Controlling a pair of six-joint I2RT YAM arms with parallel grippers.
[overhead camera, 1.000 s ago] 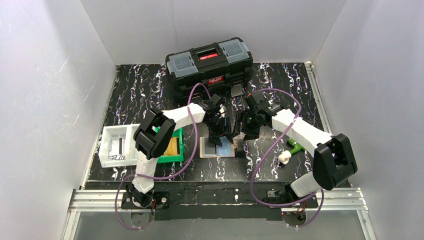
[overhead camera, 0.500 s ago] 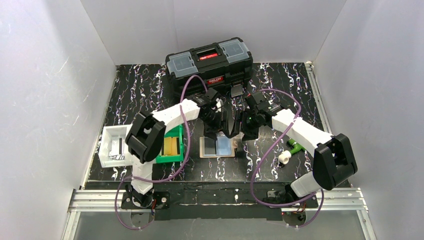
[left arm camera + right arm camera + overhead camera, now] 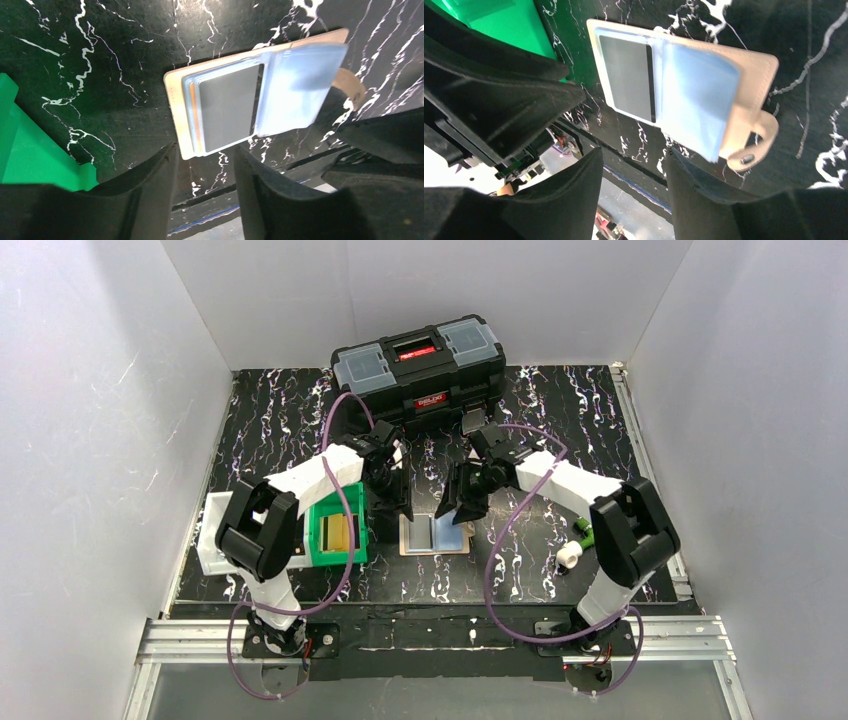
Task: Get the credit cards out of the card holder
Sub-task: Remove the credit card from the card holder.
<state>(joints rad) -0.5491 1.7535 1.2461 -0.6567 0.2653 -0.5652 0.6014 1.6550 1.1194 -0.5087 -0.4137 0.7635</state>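
Plainly, the card holder (image 3: 437, 536) lies opened flat on the marbled black table (image 3: 280, 410), beside the green bin (image 3: 335, 535). 1 card sits on it: a grey card (image 3: 227, 107) tucked into one half, with the holder's own light blue plastic sleeves on the other (lying slightly askew). Above it hover the left gripper (image 3: 204, 152) and the right gripper (image 3: 631, 160), fingers spread, holding nothing.

The left gripper (image 3: 205, 152) and right gripper (image 3: 634, 157) hung near each other, pointed downward, each one's 2 fingers parted.
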